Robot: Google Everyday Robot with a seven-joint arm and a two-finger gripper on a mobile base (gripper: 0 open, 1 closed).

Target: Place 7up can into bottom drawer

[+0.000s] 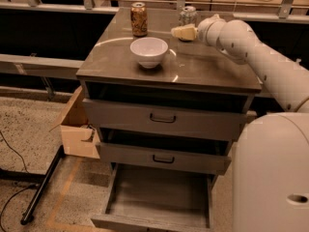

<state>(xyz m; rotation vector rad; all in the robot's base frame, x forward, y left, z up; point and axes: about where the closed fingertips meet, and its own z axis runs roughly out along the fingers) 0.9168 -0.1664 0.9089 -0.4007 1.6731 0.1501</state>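
The 7up can (188, 16), pale silver with a silver top, stands at the back of the grey cabinet top (212, 69). My gripper (179, 32) reaches in from the right and sits just in front of the can, close to it. The bottom drawer (159, 192) is pulled out at floor level, a wide shallow tray with a grey wood-grain floor and nothing in it.
A brown-gold can (139, 19) stands at the back left of the top. A white bowl (149, 51) sits in the middle. The two upper drawers (161, 117) have dark handles. A cardboard box (77, 127) is left of the cabinet. My white base (270, 178) fills the lower right.
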